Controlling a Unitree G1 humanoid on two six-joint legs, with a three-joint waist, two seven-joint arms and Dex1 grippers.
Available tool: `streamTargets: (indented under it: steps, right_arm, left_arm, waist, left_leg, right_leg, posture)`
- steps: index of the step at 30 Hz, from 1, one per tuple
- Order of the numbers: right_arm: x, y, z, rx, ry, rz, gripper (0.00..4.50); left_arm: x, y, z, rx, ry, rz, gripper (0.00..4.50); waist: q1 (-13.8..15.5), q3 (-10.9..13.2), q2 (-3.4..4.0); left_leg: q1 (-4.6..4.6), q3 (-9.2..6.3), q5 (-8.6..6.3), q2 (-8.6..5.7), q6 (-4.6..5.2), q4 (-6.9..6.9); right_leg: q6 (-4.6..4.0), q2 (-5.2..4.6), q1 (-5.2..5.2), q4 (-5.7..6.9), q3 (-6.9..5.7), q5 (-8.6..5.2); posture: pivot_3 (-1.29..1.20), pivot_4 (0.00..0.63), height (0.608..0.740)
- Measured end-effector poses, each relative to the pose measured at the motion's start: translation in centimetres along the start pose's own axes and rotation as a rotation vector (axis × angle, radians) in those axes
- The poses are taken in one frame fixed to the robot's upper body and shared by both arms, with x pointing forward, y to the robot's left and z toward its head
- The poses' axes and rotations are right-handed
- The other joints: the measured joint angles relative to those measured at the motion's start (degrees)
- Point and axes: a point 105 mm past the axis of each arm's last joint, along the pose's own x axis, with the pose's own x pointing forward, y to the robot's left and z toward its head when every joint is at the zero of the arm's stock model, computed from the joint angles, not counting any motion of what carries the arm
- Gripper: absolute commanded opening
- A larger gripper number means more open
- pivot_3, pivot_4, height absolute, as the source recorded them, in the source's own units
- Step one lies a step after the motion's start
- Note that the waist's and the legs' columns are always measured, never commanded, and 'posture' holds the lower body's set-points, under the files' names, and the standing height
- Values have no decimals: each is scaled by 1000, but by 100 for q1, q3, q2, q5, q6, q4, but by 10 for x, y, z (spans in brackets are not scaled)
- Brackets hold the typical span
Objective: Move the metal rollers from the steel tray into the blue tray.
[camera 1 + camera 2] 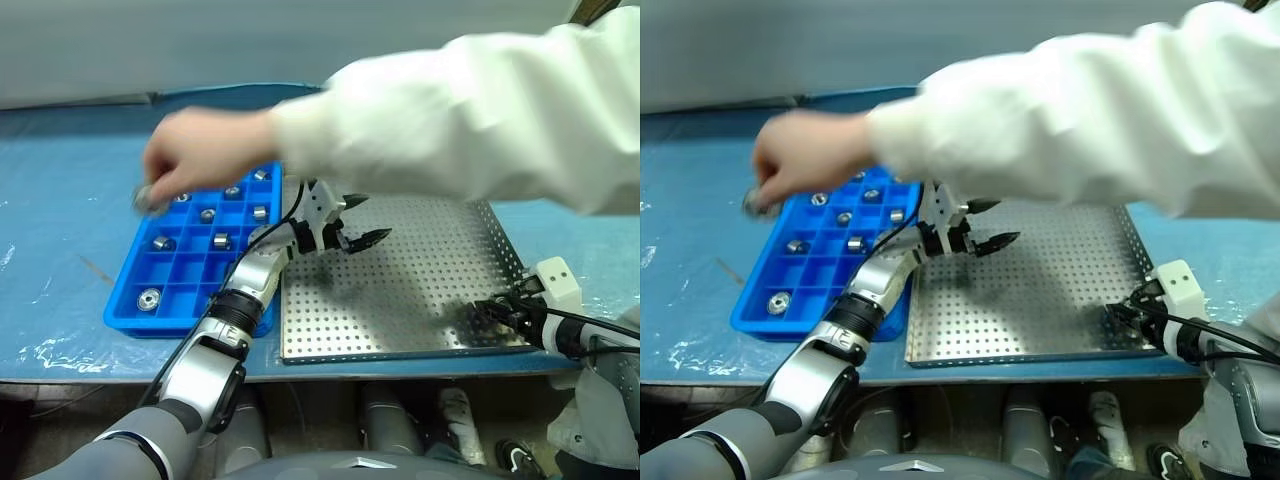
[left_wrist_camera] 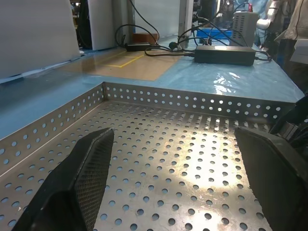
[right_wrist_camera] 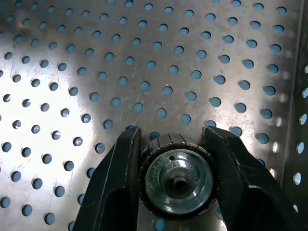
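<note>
Clamped between the two black fingers of the right tool (image 3: 175, 144) sits one metal roller (image 3: 178, 180), its shiny face and dark centre hole turned toward the wrist camera, low over the perforated floor of the steel tray (image 1: 420, 300). From the head views this tool works near the tray's front right corner, close to the rim. The left tool (image 1: 352, 232) hangs over the far left part of the steel tray, just beside the blue tray (image 1: 150, 315), with its fingers spread wide and nothing between them.

Several rollers already lie in separate compartments of the blue tray, which rests on the blue-covered surface (image 1: 60, 200) touching or nearly touching the steel tray's left rim. A person's hand (image 1: 205, 155), in a white sleeve (image 1: 450, 110), reaches across above the blue tray's far end and seems to pinch a small object at its fingertips; what it is cannot be told.

My reading is that the pick-up step is in hand: the roller is gripped but not yet clearly lifted. The next move calls for raising it clear of the rim, then carrying it across the steel tray to an empty blue compartment, either directly or via the waiting left tool, while keeping clear of the person's arm.
</note>
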Motion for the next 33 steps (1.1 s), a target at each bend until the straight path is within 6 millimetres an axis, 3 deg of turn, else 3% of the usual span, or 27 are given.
streamTargets:
  steps: [4,7,11,14,21,26,33]
  right_arm:
    - [8,12,22,-26,-94,55,1665]
    - [16,40,52,-51,-224,175,1665]
    - [27,73,82,-91,-313,298,1665]
    - [40,97,104,-123,-357,393,1665]
    - [70,171,166,-204,-509,604,1665]
    - [88,201,178,-235,-518,679,1665]
    - [106,223,163,-295,-452,778,1665]
  left_arm:
    - [-2,11,1,4,-3,79,4254]
    - [-7,39,4,-8,-2,255,4254]
    - [-30,79,11,-7,-8,486,4254]
    - [-49,96,10,-4,0,607,4254]
    - [-90,115,11,29,-4,797,4254]
    - [-131,122,15,69,8,888,4254]
    - [-172,119,25,117,16,1002,4254]
  waist:
    - [-15,0,1]
    - [-14,-1,1]
    - [-5,-2,3]
    - [5,-1,2]
    - [73,-1,1]
    - [311,2,-4]
    - [603,2,-5]
  left_leg:
    - [0,0,1,1,-1,3]
    - [4,0,4,5,-6,6]
    - [2,0,5,3,-8,6]
    - [-2,-1,6,5,-8,4]
    - [-7,-2,10,11,-14,-4]
    - [-9,-3,11,12,-16,-6]
    - [-8,-10,17,13,-28,-7]
  right_leg:
    - [2,0,-6,11,0,0]
    - [6,3,-10,25,0,-1]
    - [-2,3,-10,26,0,6]
    - [-12,4,-14,29,-3,13]
    - [-15,6,-23,39,-12,14]
    - [-17,6,-23,38,-16,14]
    - [-17,4,-21,48,-22,14]
  posture:
    - [-349,150,740]
    - [-325,150,740]
    - [-287,150,740]
    - [-235,150,740]
    - [-107,150,740]
    - [5,150,740]
    - [152,150,740]
